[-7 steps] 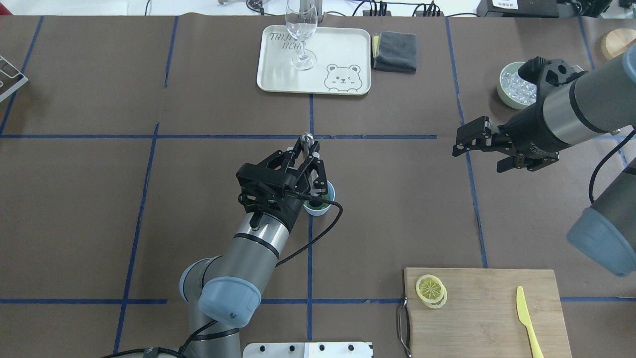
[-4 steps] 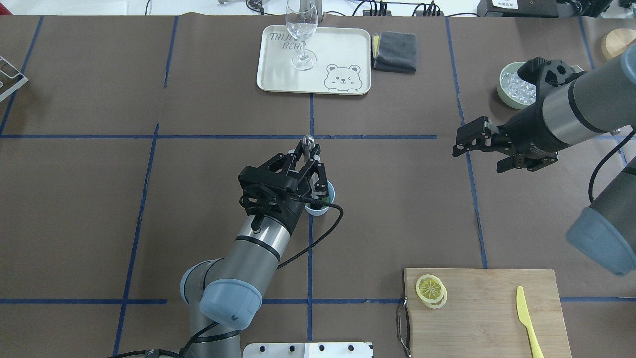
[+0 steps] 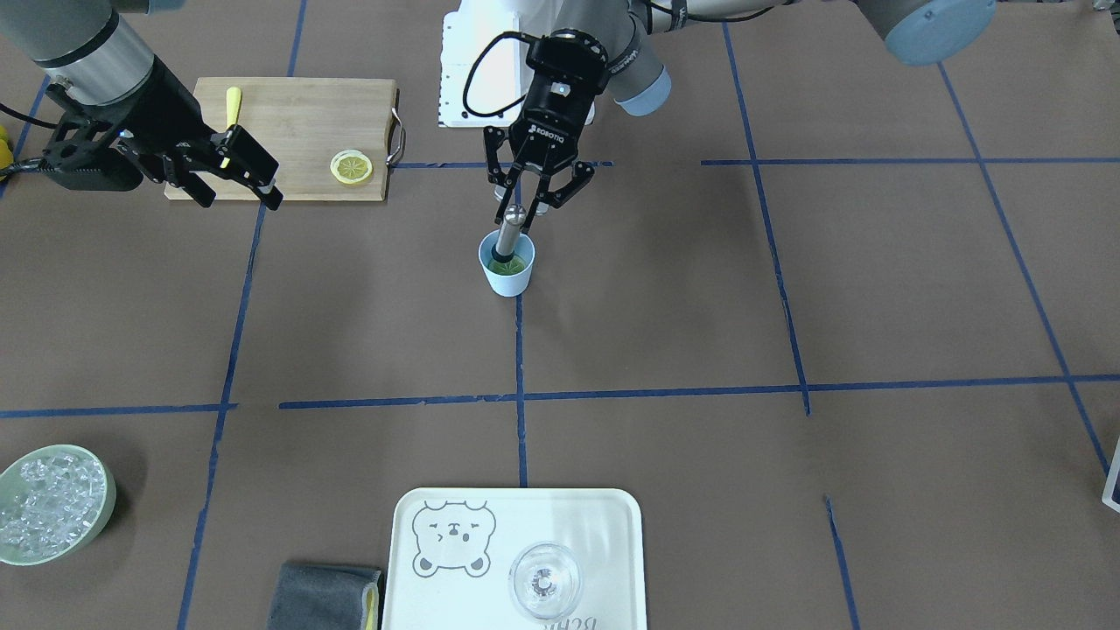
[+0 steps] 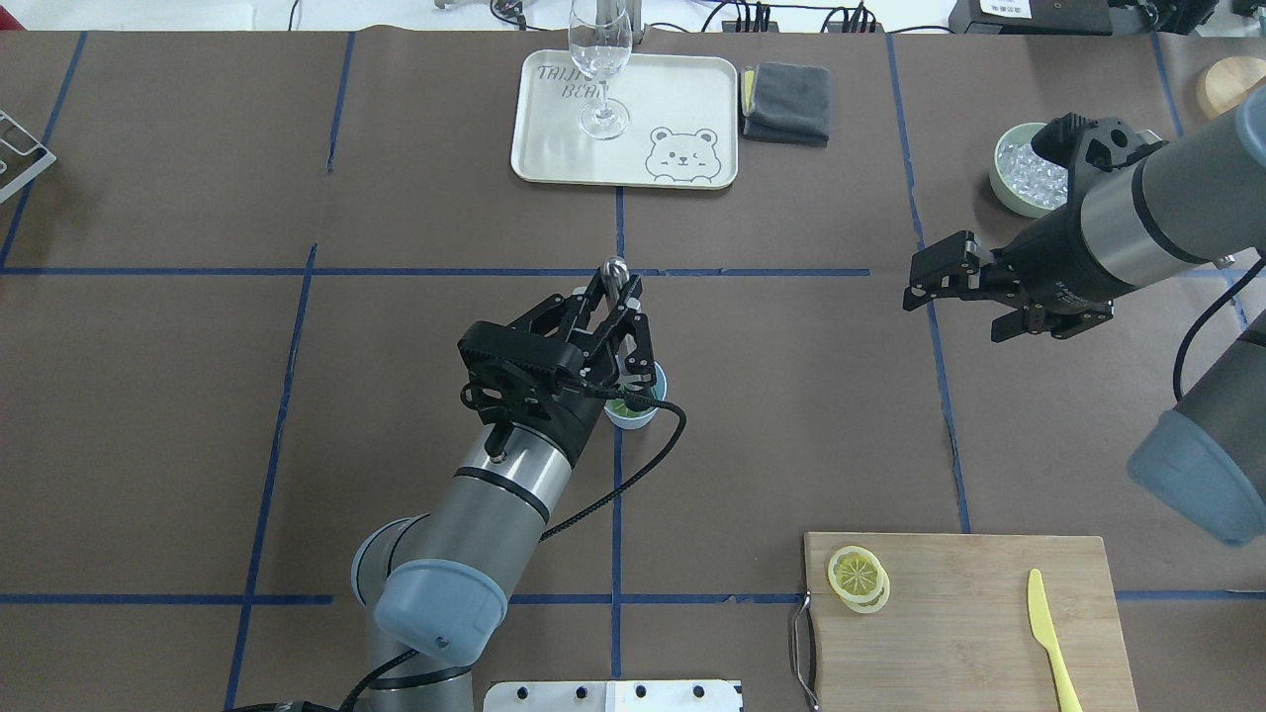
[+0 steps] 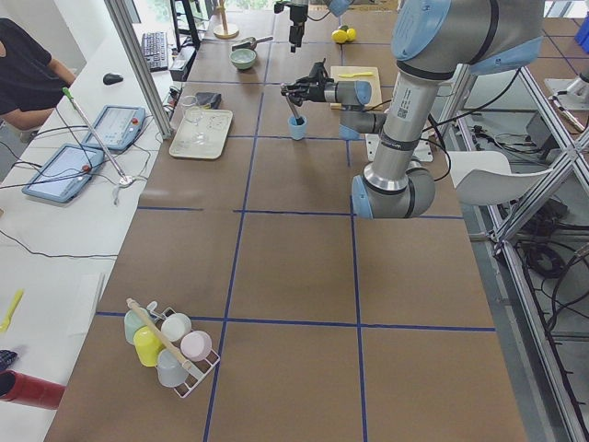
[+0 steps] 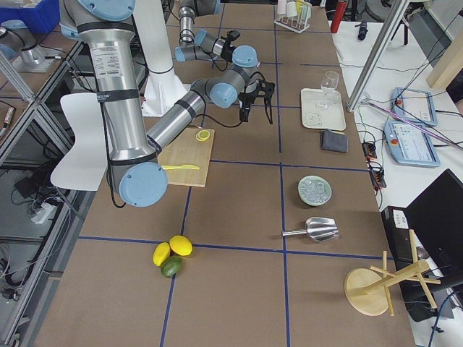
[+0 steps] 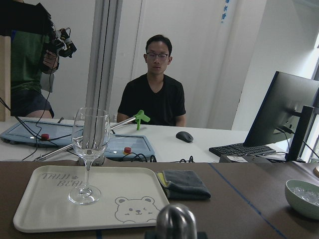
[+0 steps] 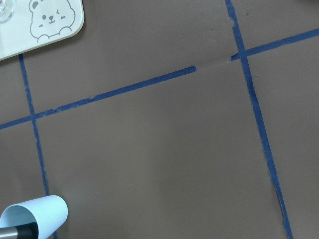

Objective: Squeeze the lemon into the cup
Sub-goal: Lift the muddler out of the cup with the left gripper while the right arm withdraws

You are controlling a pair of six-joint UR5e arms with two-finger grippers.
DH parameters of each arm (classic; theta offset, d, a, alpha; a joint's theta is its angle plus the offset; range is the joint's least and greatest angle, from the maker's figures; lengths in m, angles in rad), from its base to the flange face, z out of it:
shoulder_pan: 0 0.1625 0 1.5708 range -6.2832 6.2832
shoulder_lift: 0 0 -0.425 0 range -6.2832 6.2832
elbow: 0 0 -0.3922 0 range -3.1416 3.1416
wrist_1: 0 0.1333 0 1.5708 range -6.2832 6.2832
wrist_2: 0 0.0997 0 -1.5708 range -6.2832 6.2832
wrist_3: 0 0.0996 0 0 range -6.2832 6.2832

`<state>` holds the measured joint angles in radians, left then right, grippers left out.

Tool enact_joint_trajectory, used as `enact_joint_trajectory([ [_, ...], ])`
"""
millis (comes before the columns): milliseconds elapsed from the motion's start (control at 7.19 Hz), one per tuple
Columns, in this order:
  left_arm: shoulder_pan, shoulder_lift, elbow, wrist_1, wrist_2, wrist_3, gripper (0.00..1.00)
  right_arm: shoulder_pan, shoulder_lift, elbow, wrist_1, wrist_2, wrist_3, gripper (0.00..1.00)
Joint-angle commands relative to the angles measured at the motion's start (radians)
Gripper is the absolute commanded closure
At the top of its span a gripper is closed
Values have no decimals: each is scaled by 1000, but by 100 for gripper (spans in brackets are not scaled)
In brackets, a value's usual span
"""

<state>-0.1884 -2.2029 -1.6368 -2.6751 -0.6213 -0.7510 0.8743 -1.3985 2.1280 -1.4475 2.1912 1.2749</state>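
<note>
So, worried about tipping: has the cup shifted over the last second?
No. The cup sits at the same spot on the blue tape line as before.

Matt plastic cup [image 3: 507,282], shiny metal rod [image 3: 508,232], bare wooden board [image 3: 289,131]

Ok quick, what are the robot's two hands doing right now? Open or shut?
Left gripper: shut on the metal muddler standing in the cup.
Right gripper: open, holding nothing.
</note>
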Motion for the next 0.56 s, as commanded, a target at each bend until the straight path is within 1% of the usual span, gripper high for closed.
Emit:
enact_joint_trajectory([
  [0, -12, 17, -226, -8, -5, 129, 100, 58, -66, -11, -2, 2, -137, 0],
  [139, -29, 25, -289, -8, -5, 139, 100, 116, -95, -25, -5, 22, -249, 0],
  [278, -55, 40, -300, -8, -3, 137, 100, 187, -121, -61, -4, 74, -332, 0],
  [417, -71, 137, -302, -5, -14, 139, 100, 253, -140, -100, -5, 112, -453, 0],
])
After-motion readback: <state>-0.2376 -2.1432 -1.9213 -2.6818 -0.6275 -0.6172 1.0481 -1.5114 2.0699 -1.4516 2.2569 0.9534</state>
